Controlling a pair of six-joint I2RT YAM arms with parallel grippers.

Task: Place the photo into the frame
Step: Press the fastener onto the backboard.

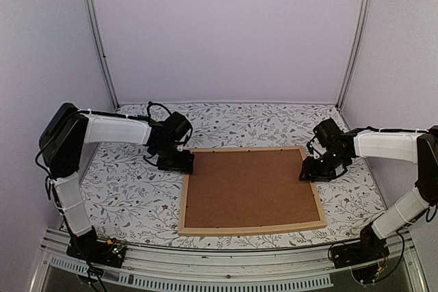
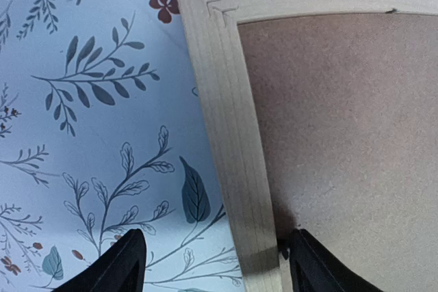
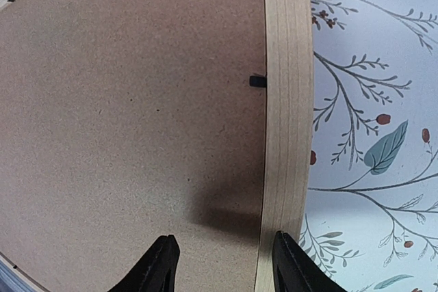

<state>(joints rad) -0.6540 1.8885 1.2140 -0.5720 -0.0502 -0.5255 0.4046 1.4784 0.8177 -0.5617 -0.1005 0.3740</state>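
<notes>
The light wood frame [image 1: 251, 228] lies face down on the floral tablecloth, with the brown backing board [image 1: 250, 186] set in it. The photo is hidden. My left gripper [image 1: 179, 162] is open at the frame's far-left corner; in the left wrist view its jaws straddle the frame's left rail [image 2: 229, 141], one finger [image 2: 116, 268] over the cloth, the other over the board. My right gripper [image 1: 311, 170] is open at the frame's right rail [image 3: 287, 100]; one finger [image 3: 157, 268] is over the board, the other [image 3: 294, 268] at the rail's edge. A black tab [image 3: 257, 81] sits at the rail's inner edge.
The floral cloth [image 1: 123, 189] covers the table on all sides of the frame. White enclosure walls with metal uprights [image 1: 99, 39] stand behind and to both sides. A metal rail [image 1: 205, 264] runs along the near edge by the arm bases.
</notes>
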